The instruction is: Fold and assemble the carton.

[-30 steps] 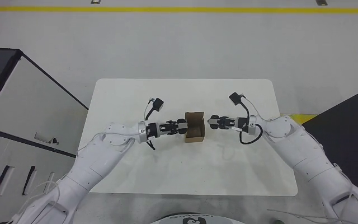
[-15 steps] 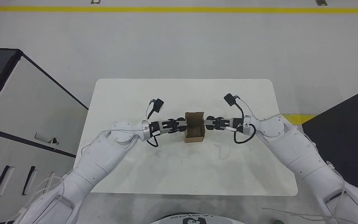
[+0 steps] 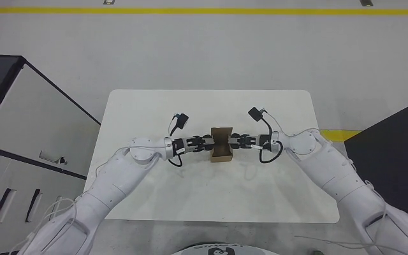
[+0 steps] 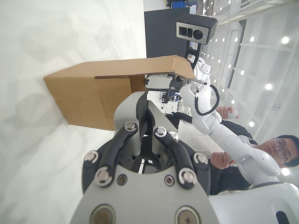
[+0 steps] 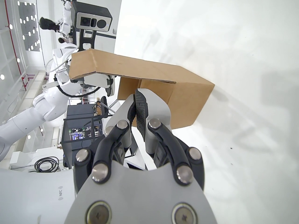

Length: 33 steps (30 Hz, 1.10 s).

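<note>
Carton [image 3: 221,143]: set in the middle of the bench [image 3: 191,191], between the two claws, one tall flap not yet folded.
Left claw [image 3: 207,143]: pinched shut, nothing held, tip at one side.
Right claw [image 3: 234,141]: pinched shut, nothing held, tip at the other side.
Feel: judged light and thin, easily bent or slid.
Hold: best taken by the flap edges.

Brown cardboard carton [image 3: 221,144], open-topped, upright at table centre
</note>
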{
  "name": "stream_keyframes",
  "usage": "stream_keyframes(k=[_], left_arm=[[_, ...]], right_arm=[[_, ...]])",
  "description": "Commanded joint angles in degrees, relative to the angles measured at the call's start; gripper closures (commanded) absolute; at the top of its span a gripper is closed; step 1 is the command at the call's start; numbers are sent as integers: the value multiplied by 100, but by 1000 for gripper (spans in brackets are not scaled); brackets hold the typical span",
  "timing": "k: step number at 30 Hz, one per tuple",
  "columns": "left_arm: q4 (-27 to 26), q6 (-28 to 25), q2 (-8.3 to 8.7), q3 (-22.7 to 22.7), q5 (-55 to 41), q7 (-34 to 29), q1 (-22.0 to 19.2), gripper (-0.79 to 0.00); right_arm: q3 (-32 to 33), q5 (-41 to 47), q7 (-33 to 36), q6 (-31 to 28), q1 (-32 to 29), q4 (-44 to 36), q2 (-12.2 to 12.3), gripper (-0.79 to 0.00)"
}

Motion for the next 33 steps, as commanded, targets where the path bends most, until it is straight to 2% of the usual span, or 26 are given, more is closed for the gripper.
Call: stream_keyframes(k=[1, 33], left_arm=[[25, 2, -12, -8, 5, -14, -3, 0], [310, 47, -224, -41, 89, -226, -111, 0]], right_arm=[[-1, -28, -4, 41, 3, 1, -18, 0], [-18, -730, 84, 598, 126, -20, -256, 0]])
